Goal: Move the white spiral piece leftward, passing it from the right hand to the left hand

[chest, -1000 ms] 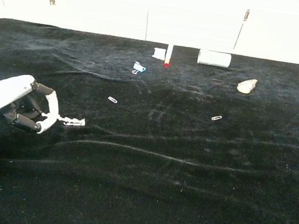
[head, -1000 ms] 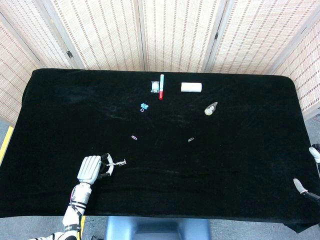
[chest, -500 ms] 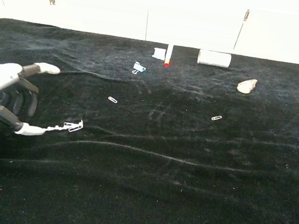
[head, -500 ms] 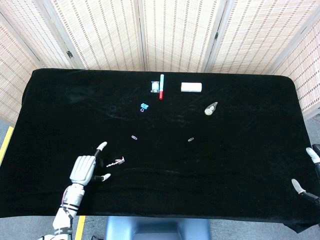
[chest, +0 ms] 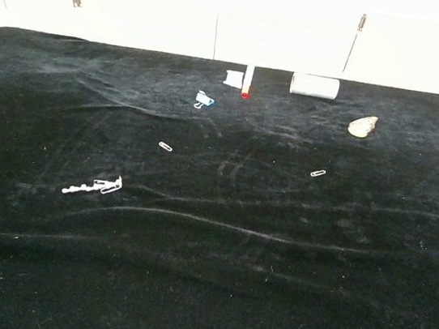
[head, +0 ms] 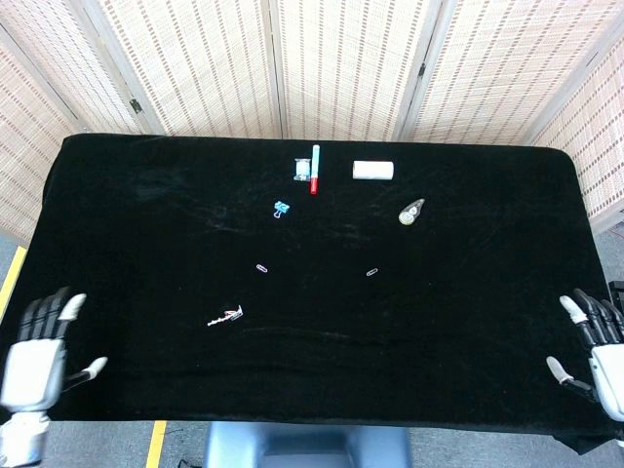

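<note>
The white spiral piece (head: 224, 315) lies loose on the black cloth at the front left, also seen in the chest view (chest: 92, 187). My left hand (head: 39, 351) hangs off the table's front-left corner, fingers spread, holding nothing, well left of the piece. My right hand (head: 595, 346) is at the front-right edge, fingers apart and empty. Neither hand shows in the chest view.
On the black table (head: 468, 322): two paper clips (head: 261, 267) (head: 372, 272) mid-table, a blue binder clip (head: 282, 208), a red-tipped pen (head: 315, 168) beside a small white object, a white roll (head: 372, 171), and a beige shell-like piece (head: 410, 212) toward the back.
My left hand let go of the spiral piece, opened, and pulled back left off the table corner. The piece stays on the cloth. My right hand sank slightly.
</note>
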You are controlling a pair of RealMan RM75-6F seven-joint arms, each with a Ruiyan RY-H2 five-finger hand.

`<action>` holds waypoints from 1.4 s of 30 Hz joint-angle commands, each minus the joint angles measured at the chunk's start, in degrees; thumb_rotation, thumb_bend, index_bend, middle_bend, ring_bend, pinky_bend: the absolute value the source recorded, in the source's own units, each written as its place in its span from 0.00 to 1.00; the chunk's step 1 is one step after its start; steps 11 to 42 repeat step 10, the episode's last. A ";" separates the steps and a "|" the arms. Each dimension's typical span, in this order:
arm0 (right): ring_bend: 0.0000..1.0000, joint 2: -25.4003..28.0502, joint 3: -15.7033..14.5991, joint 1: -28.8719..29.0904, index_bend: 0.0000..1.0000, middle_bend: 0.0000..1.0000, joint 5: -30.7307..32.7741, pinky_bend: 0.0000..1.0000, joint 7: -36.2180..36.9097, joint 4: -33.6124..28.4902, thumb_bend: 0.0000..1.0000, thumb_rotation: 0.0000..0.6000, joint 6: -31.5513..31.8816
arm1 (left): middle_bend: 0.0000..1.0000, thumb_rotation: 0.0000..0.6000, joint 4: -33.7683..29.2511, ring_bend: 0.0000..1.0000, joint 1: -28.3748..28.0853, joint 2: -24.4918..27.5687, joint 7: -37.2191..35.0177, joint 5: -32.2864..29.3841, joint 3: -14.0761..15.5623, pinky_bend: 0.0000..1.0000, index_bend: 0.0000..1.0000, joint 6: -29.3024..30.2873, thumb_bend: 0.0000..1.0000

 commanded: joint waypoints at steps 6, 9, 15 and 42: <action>0.00 -1.29 -1.18 0.70 0.04 0.00 -1.94 0.00 -4.22 -1.23 0.30 1.00 -0.89 | 0.00 1.00 7.57 0.00 6.48 0.03 -4.25 3.00 2.02 0.00 0.00 2.06 0.12; 0.00 -1.42 -1.20 1.10 0.03 0.00 -1.85 0.00 -4.64 -1.27 0.30 1.00 -1.53 | 0.00 1.00 6.76 0.00 6.02 0.55 -4.03 2.12 1.60 0.00 0.00 -0.77 0.12; 0.00 -1.43 -1.22 1.17 0.03 0.00 -1.80 0.00 -4.67 -1.23 0.30 1.00 -1.68 | 0.00 1.00 6.56 0.00 5.92 0.68 -3.95 1.87 1.42 0.01 0.00 -1.43 0.12; 0.00 -1.43 -1.22 1.17 0.03 0.00 -1.80 0.00 -4.67 -1.23 0.30 1.00 -1.68 | 0.00 1.00 6.56 0.00 5.92 0.68 -3.95 1.87 1.42 0.01 0.00 -1.43 0.12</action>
